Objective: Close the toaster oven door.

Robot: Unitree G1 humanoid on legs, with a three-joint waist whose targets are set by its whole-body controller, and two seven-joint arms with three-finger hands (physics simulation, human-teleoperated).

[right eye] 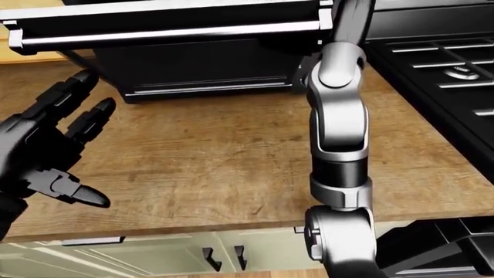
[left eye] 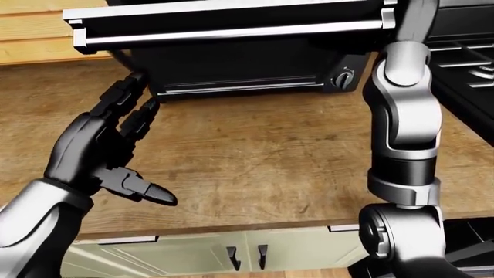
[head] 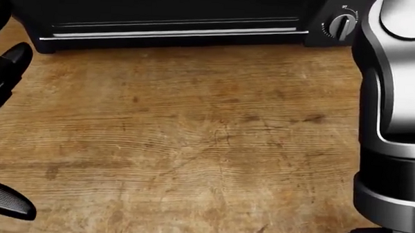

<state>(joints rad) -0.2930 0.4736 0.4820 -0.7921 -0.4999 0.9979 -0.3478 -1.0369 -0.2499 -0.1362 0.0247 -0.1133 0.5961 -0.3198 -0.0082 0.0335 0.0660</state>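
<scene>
The black toaster oven (left eye: 239, 66) stands at the top of the left-eye view on a wooden counter (left eye: 255, 156). Its door (left eye: 231, 14) hangs partway up, with the silver handle bar (left eye: 231, 33) along its near edge. My left hand (left eye: 146, 145) is open, fingers spread, hovering over the counter below the door's left end and touching nothing. My right arm (left eye: 405, 116) rises upright past the door's right end. The right hand is cut off by the top edge of the views. A control knob (head: 341, 23) shows on the oven's right side.
A black stove (right eye: 440, 63) lies to the right of the oven. The counter's near edge runs across the bottom of the eye views, with pale green cabinet doors (left eye: 243, 255) beneath it.
</scene>
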